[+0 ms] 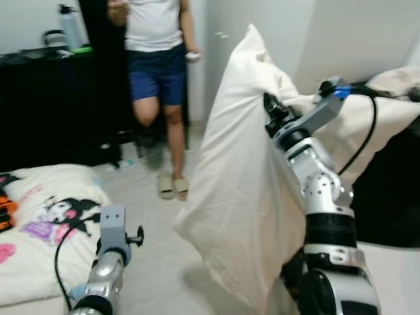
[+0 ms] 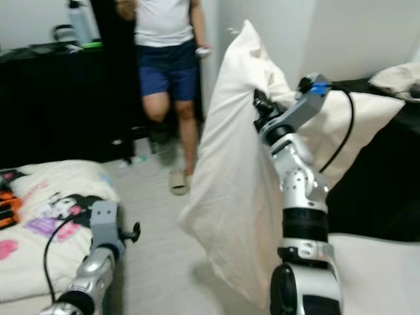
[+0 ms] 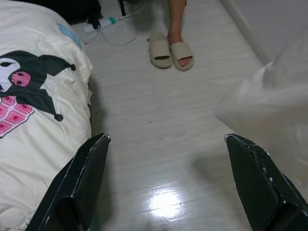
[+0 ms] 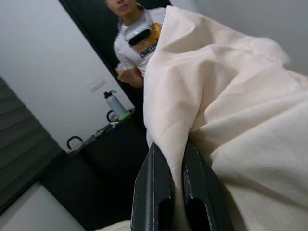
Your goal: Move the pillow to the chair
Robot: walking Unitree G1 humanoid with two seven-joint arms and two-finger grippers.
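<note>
The right gripper (image 4: 174,185) was raised on a bent arm, fingers pinched on a fold of the cream pillow (image 1: 243,190), which hung below it. The left gripper (image 3: 168,183) was held low, spread wide above the floor (image 3: 159,125), probably idle.

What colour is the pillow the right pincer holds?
Plain cream fabric pillow, no pattern; clearest in the left eye view.

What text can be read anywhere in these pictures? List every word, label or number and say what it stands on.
"CHALL": black letters on the orange print of the person's white T-shirt, seen from the right wrist; the pillow pinched in the right hand cuts off the rest.
Pink marks beside the cartoon figure on the blanket: too blurred to read.
Water bottle on the dark cabinet: no legible label.
</note>
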